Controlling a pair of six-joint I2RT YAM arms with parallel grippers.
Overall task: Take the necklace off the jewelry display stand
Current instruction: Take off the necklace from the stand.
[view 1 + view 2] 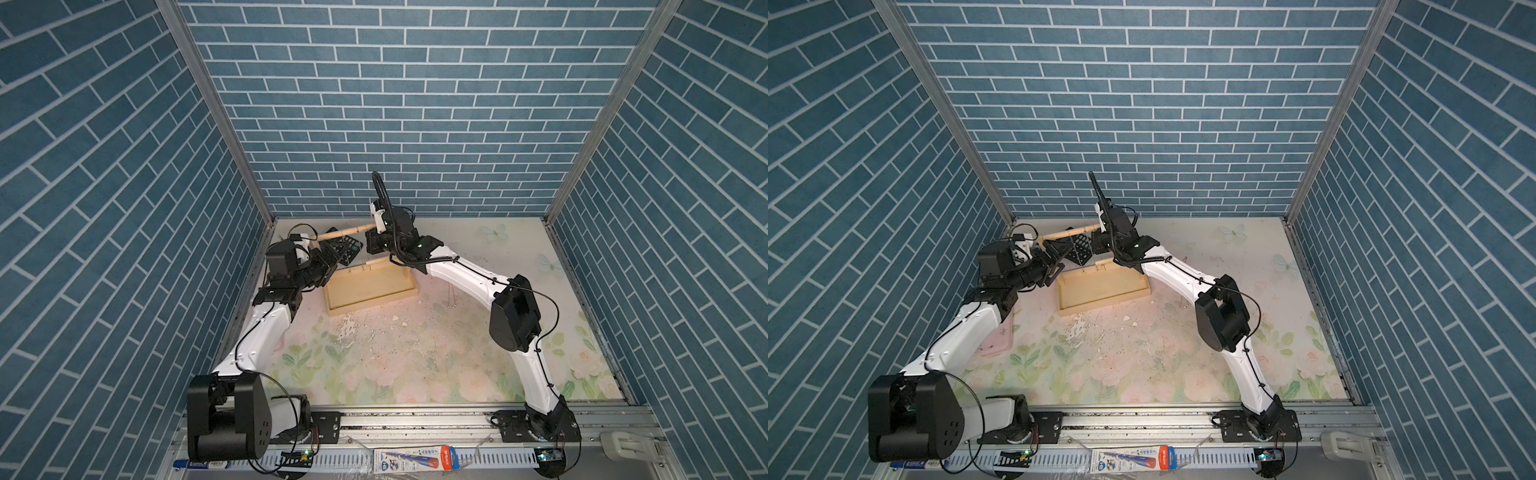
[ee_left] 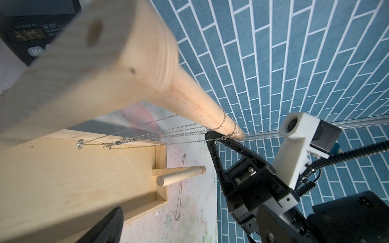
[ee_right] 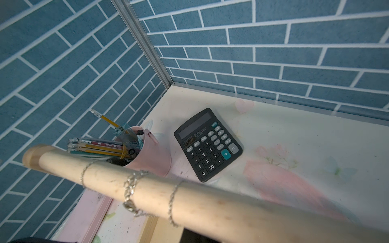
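At the top dowel (image 2: 195, 105) tip, your right gripper (image 2: 210, 135) pinches the necklace (image 2: 117, 143); left gripper (image 1: 334, 255) sits wide open.

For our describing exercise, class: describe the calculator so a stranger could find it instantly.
Go to the corner where the blue brick walls meet over the floral table. Beside the pink pencil cup lies the calculator: flat, black, with a teal plus key.

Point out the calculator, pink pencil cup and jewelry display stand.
calculator (image 3: 207, 147), right wrist view, keypad.
pink pencil cup (image 3: 154, 163), right wrist view, side wall.
jewelry display stand (image 2: 69, 178), left wrist view, bare tray floor.
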